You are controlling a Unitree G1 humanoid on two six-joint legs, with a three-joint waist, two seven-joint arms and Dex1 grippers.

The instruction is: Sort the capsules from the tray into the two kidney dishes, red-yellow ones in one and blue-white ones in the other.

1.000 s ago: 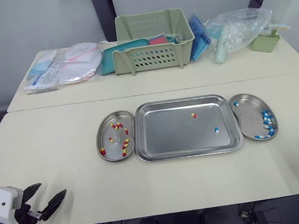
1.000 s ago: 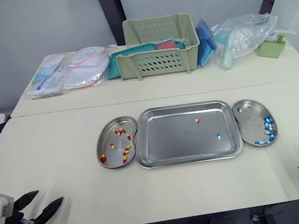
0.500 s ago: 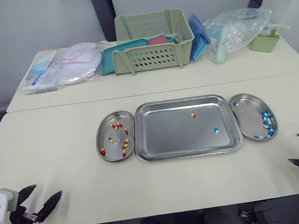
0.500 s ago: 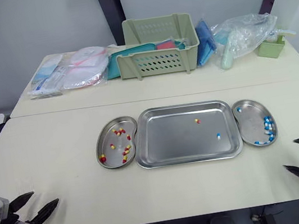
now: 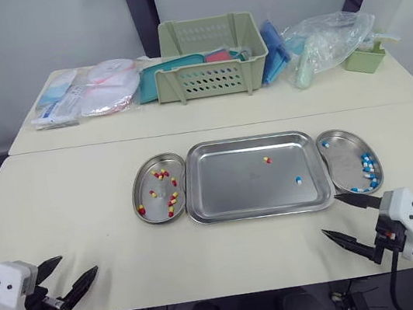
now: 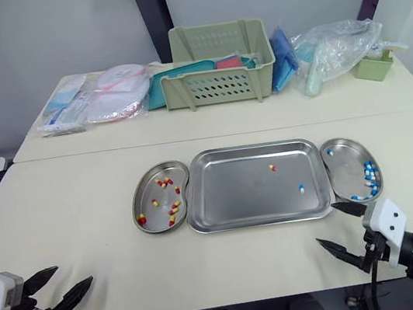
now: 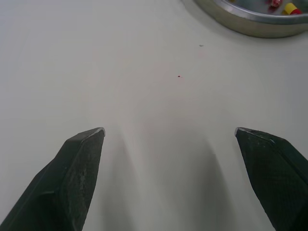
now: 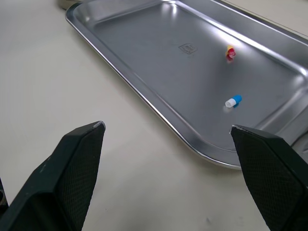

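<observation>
Near: I have the left jaws spread wide, empty, over bare desk (image 5: pixel 82 214) | right jaws wide, empty, just short of tray (image 5: pixel 228 191) | ahead of right jaws: blue-white capsule (image 8: pixel 233 101), red-yellow capsule (image 8: pixel 230 52) beyond | red-yellow dish (image 5: pixel 145 185) ahead of left jaws, blue-white dish (image 5: pixel 341 161) beside right jaws

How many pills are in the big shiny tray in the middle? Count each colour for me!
In the tray:
Red-yellow capsule: 1
Blue-white capsule: 1
Total: 2
</observation>
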